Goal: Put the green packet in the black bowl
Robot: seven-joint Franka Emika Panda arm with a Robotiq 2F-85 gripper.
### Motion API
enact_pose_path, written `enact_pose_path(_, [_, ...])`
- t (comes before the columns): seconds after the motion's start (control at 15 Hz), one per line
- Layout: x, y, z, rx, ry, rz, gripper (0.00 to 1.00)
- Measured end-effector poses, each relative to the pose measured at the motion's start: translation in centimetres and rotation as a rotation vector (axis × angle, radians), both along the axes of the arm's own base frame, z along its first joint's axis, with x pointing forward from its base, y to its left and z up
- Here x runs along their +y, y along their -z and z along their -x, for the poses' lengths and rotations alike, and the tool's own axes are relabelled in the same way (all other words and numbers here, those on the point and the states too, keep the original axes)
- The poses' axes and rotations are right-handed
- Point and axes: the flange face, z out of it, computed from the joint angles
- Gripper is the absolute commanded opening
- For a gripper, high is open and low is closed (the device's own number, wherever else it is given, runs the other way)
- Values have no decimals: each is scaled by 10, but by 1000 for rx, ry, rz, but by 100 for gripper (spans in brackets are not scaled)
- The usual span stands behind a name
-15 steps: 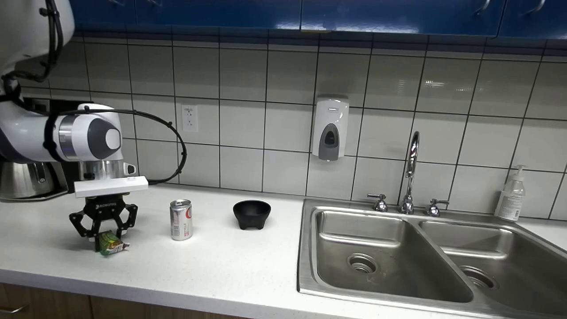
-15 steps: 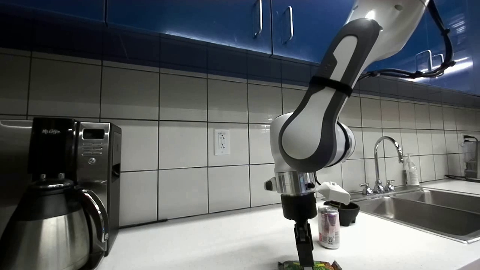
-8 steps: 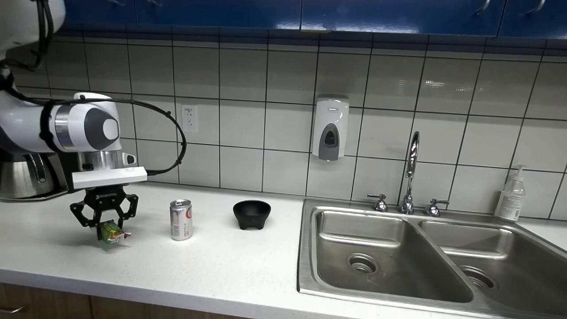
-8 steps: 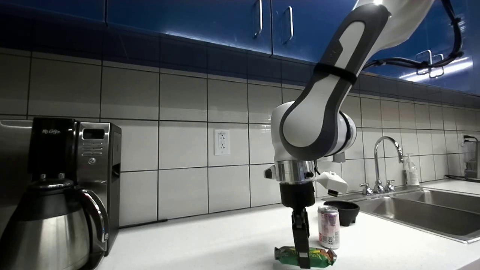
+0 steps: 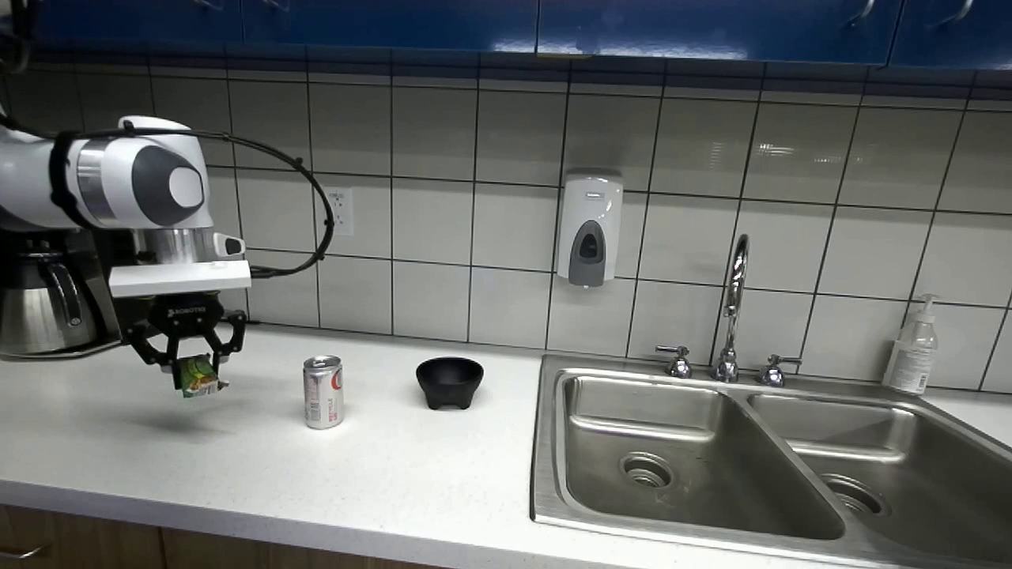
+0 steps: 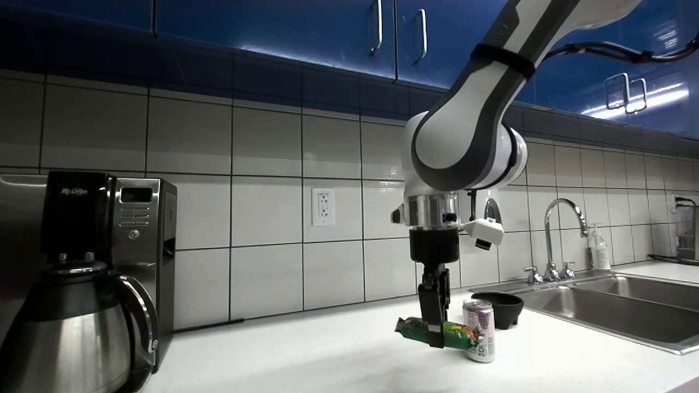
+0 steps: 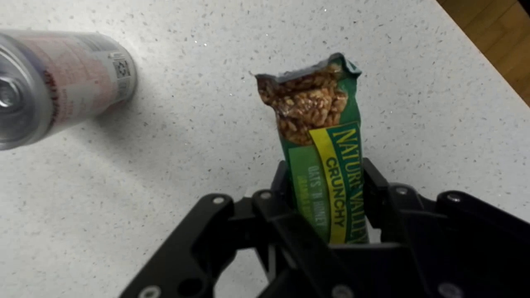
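Observation:
The green packet (image 5: 198, 376) is a flat bar wrapper with a yellow band. My gripper (image 7: 327, 178) is shut on it, a finger on each long side, in the wrist view. In both exterior views the packet (image 6: 459, 335) hangs above the counter, apart from it, with a shadow below. The packet's near end is hidden behind the gripper in the wrist view. The black bowl (image 5: 449, 385) stands upright on the counter, beyond the can from my gripper. The bowl (image 6: 505, 311) is partly behind the can in an exterior view and out of the wrist view.
A silver-and-red can (image 5: 323, 393) stands upright between my gripper and the bowl; it shows at the left of the wrist view (image 7: 83, 78). A steel sink (image 5: 545, 442) lies past the bowl. A coffee maker (image 6: 143, 218) stands on the opposite side. The tiled wall runs behind.
My gripper has risen with the packet in it, from counter level to well above the counter. The can and the bowl have not moved.

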Motion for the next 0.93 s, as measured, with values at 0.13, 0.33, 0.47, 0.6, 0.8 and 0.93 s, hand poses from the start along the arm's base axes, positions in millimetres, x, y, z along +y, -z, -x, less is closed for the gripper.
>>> enact_pose_path(0.13, [-2,-18,2,-17,38,-2,17])
enact_pose_path(0.33, [-8,-41,5,-41,98,-3,17])
enact_pose_path(0.47, [-14,-53,5,-55,145,-6,17])
enact_pose_path(0.6, [-23,-62,4,-62,197,-12,17])
enact_pose_path(0.8, [-37,-68,1,-68,278,-23,17])
enact_pose_path(0.93, [-49,-70,-2,-70,333,-31,17])
